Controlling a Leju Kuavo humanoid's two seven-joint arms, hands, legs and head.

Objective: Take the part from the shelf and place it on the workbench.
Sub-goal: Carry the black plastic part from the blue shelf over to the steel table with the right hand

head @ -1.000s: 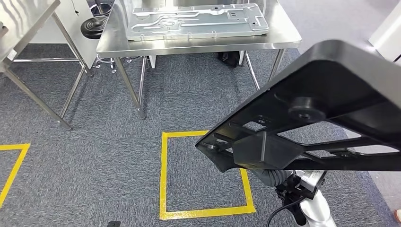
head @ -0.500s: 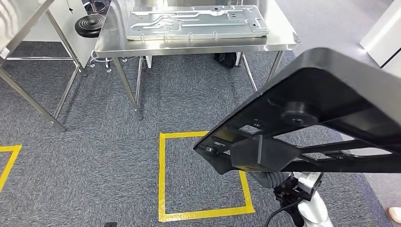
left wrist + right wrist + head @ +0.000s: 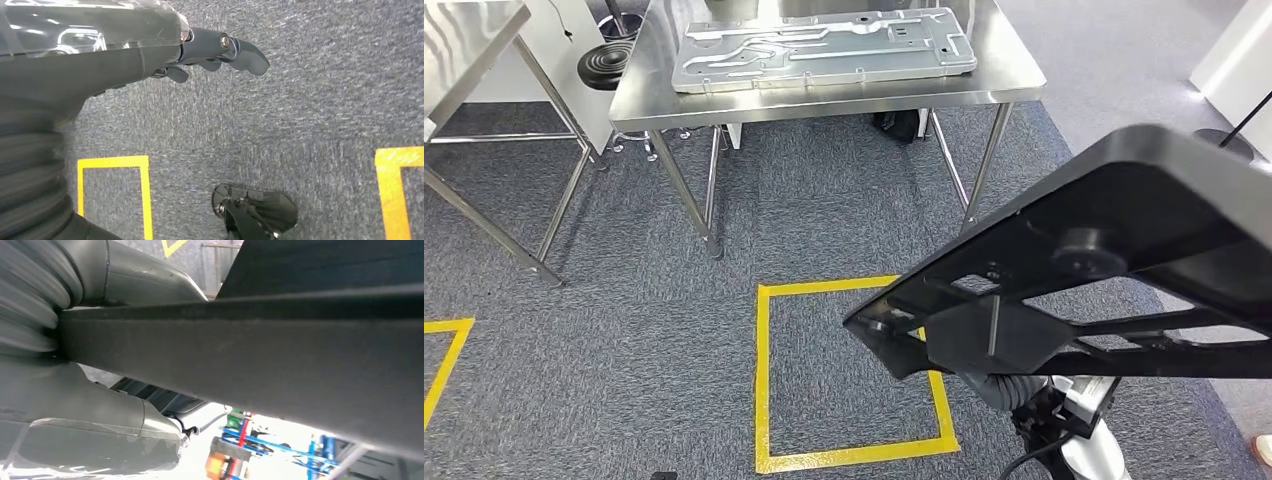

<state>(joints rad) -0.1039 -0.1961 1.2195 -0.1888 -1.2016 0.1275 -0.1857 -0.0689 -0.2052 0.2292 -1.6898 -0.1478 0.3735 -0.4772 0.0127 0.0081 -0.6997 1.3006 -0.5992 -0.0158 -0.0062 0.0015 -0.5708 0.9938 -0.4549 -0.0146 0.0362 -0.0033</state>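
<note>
1 black part point(image 3: 1114, 260), a rigid matte panel with ribs, cut-outs and a round boss, is gripped at its edge by the right hand point(image 3: 125, 390) at the near right. The workbench point(image 3: 1014, 75), polished steel, stands far ahead and already carries a stamped metal plate point(image 3: 824, 50); the overhanging part may strike the bench edge or land on that plate. The left hand point(image 3: 210, 50) hangs over grey carpet, fingers loosely apart, holding nothing.

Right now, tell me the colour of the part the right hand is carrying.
Black, a matte black frame part with cut-outs; it shows best in the head view.
</note>
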